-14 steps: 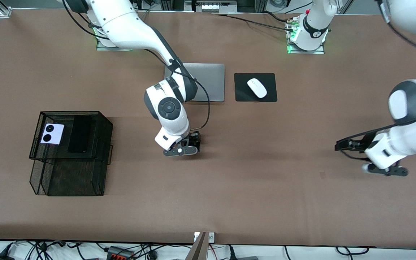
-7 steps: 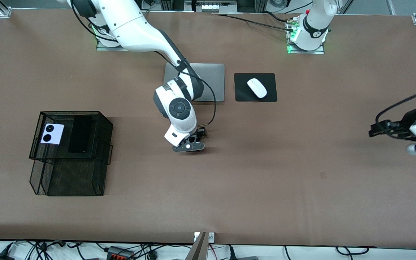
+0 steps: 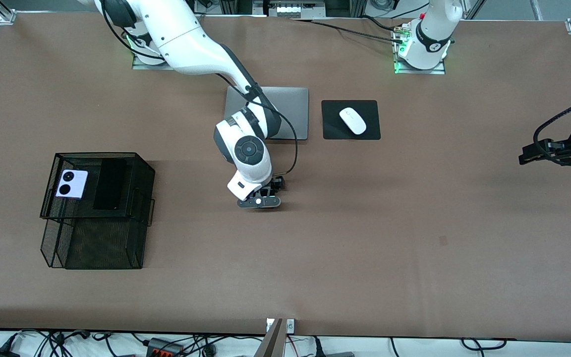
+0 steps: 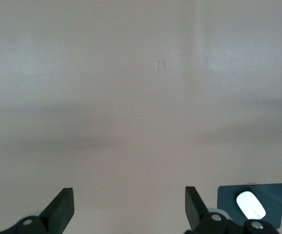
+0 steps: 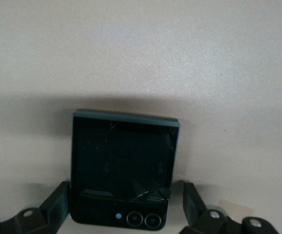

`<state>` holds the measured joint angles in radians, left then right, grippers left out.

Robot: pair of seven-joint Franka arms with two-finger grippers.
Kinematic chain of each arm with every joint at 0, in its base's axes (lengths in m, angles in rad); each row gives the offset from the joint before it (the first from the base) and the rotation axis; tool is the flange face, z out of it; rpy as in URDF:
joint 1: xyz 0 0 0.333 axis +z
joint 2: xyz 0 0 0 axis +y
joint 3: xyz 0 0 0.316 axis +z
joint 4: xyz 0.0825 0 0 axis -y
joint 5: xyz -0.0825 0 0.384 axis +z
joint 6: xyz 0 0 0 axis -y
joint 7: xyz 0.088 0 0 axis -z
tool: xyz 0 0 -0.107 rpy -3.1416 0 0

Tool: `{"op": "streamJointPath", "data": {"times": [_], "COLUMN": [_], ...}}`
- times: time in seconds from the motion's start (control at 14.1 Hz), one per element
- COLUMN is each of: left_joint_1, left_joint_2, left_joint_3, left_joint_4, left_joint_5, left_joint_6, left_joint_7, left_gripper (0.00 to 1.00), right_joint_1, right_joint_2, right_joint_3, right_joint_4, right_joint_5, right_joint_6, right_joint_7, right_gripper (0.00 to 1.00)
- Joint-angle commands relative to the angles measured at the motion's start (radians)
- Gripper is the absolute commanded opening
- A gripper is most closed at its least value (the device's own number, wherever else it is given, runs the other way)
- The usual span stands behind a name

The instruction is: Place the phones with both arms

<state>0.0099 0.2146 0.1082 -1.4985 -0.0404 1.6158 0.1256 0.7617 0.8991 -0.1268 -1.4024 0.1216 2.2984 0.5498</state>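
Right gripper: the black two-finger right gripper (image 3: 260, 199) has slid a little toward the left arm's end of the table since a second ago and now hangs low over the brown table (image 3: 365, 258), near the silver laptop (image 3: 285, 111); its fingers stand wide apart, holding nothing.
Black flip phone: the small squarish black flip phone (image 5: 122, 168) lies flat on the table directly under the right gripper, framed between the two fingertips in the right wrist view, its twin lenses at the edge closest to the gripper; not yet gripped.
Left gripper: the black left gripper (image 3: 538, 152) has pulled away toward the left arm's edge of the table over the last second; its fingers (image 4: 63, 209) are spread wide and empty, with only bare table under them, and the white mouse (image 4: 250, 204) on its black mat shows off to one side.
Placed phones: the lilac squarish flip phone with two black circles (image 3: 72, 184) and the long slim black slab phone (image 3: 109, 184) lie side by side on the upper tier of the black wire-mesh rack (image 3: 139, 168), well apart from both grippers.
Meaning: the left arm seems finished and waiting; the last phone looks to be the right arm's job, and the shift has lined the gripper up for a grasp.
Next need: probably a short descent and a close across the phone's sides.
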Motion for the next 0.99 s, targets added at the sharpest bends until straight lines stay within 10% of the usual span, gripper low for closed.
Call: {"op": "streamJointPath", "data": {"times": [0.0, 0.28, 0.64, 0.92], "left_joint_1": [-0.001, -0.001, 0.022, 0.114], "left_joint_2": [-0.017, -0.015, -0.038, -0.063], "left_joint_3": [-0.009, -0.005, -0.024, -0.113], "left_joint_4": [-0.023, -0.019, -0.069, -0.094], "left_joint_5": [0.02, 0.019, 0.022, 0.027], "left_joint_6": [-0.01, -0.016, -0.014, 0.005], "left_joint_7": [-0.017, -0.011, -0.003, 0.043], "left_gripper": [1.0, 1.0, 1.0, 1.0], "right_joint_1": [0.004, 0.004, -0.001, -0.018], "right_joint_2": [0.011, 0.009, 0.001, -0.022], "right_joint_3": [0.001, 0.002, 0.004, -0.019], "right_joint_4": [0.006, 0.006, 0.016, 0.065], "right_joint_5": [0.018, 0.018, 0.013, 0.015], "right_joint_6": [0.009, 0.007, 0.007, -0.005], "right_joint_7": [0.028, 0.048, 0.03, 0.036], "right_gripper": [1.0, 1.0, 0.32, 0.29]}}
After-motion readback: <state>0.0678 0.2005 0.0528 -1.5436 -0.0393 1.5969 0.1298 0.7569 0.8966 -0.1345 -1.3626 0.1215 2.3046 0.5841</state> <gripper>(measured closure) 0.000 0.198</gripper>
